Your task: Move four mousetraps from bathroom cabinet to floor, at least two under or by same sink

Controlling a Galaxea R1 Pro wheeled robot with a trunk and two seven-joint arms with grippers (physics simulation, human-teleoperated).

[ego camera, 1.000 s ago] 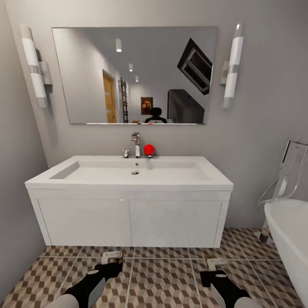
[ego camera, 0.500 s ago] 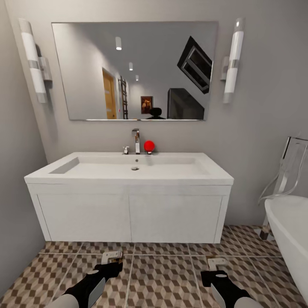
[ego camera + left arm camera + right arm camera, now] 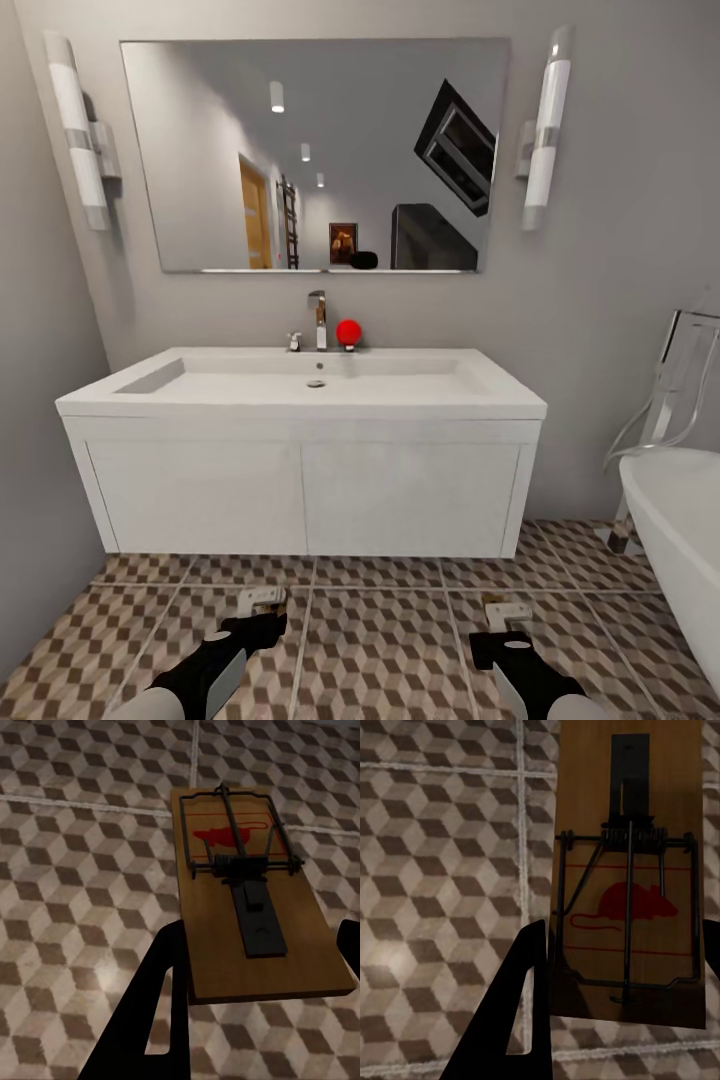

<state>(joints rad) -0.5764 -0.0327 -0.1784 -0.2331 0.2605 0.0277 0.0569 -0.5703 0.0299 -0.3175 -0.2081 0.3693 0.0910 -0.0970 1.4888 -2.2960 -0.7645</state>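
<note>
Your view has dropped lower before the sink point(image 3: 300, 490). Left gripper point(image 3: 262, 605): jaws clenched on a mousetrap point(image 3: 247, 892) above the floor point(image 3: 390, 650). Right gripper point(image 3: 500, 617): jaws likewise grasp a second mousetrap point(image 3: 630, 892). You are still well above placing height.

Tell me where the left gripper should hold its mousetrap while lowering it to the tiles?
Keep the left gripper on the mousetrap as it is now: fingers across the board's two long edges at the bare near end. The flat wood there is clear of the spring bar and red mouse print.
</note>
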